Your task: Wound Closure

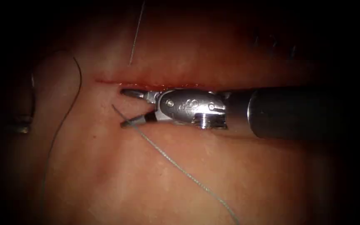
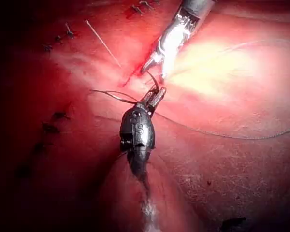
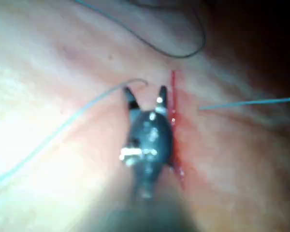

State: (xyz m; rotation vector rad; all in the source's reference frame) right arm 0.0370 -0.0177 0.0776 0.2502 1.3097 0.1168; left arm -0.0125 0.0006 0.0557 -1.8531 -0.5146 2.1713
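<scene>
- Right end effector point(image 1: 126, 108): jaws spread wide, holding nothing, just below the cut's point(image 1: 146, 82) left end, on the tissue point(image 1: 105, 175).
- Thread point(image 1: 175, 164): slack, touching the lower jaw's tip, trailing off to lower right.
- Left end effector point(image 2: 154, 98): well away from that thread; grip cannot be told; dark curve point(image 2: 156, 83) at its tip, possibly the needle, unclear.
- Probably best: close squarely on thread alone, clear of cut edge and tissue.

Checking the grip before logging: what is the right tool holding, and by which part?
Nothing. The right tool's fingers are spread open beside the cut; the thread only runs past one finger.
</scene>
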